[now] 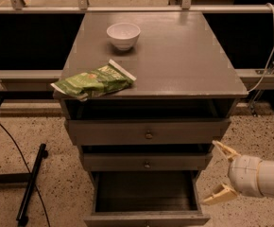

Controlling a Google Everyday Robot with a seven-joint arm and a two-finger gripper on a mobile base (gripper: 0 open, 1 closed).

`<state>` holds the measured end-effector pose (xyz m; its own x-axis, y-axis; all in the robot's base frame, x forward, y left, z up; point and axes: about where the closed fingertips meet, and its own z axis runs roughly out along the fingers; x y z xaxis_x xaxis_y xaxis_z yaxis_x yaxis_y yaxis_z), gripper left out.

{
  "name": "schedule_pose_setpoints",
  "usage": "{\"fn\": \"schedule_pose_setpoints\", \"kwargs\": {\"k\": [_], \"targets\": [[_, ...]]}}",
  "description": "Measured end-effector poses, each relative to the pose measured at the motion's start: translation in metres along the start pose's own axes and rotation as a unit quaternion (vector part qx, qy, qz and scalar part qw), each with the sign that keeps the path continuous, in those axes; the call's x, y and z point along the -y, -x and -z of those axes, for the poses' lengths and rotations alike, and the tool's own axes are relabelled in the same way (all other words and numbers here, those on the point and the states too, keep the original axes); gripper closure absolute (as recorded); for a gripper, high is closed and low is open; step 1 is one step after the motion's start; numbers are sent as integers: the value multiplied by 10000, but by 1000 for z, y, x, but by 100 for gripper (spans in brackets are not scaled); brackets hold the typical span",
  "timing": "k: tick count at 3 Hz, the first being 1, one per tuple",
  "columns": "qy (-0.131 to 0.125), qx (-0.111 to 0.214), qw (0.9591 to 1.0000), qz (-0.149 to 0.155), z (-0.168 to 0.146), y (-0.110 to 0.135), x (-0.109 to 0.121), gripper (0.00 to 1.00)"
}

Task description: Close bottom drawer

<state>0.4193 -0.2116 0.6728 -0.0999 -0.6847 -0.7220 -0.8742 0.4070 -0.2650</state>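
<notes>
Found the jaws spread wide apart and empty, low down at the right of the cabinet. Noted two cream, tapered fingers [224, 150] on a pale, rounded wrist [250, 174], pointing leftward. Saw the bottom drawer [146, 219] directly left of the jaws, pulled well out, with its dark wooden inside open to view. Placed the lower fingertip just beside that drawer's right wall; could not tell whether touching. Marked the middle drawer [127, 162] up and left of the jaws, and the top drawer [108, 132] above that, both plain-fronted with small round metal knobs. Spotted, far up and left on the flat grey-brown desk [184, 65], a crinkled green snack bag [93, 82] overhanging the edge and a round white bowl [123, 34] beyond. Saw speckled floor [61, 169] below.
</notes>
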Motion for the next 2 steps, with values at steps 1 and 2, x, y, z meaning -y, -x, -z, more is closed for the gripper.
{"fn": "schedule_pose_setpoints", "kwargs": {"k": [1,2], "targets": [[182,-51,9998,5,-11,-6,0,0],[454,380,9982,107,-39,-18,-11,0]]}}
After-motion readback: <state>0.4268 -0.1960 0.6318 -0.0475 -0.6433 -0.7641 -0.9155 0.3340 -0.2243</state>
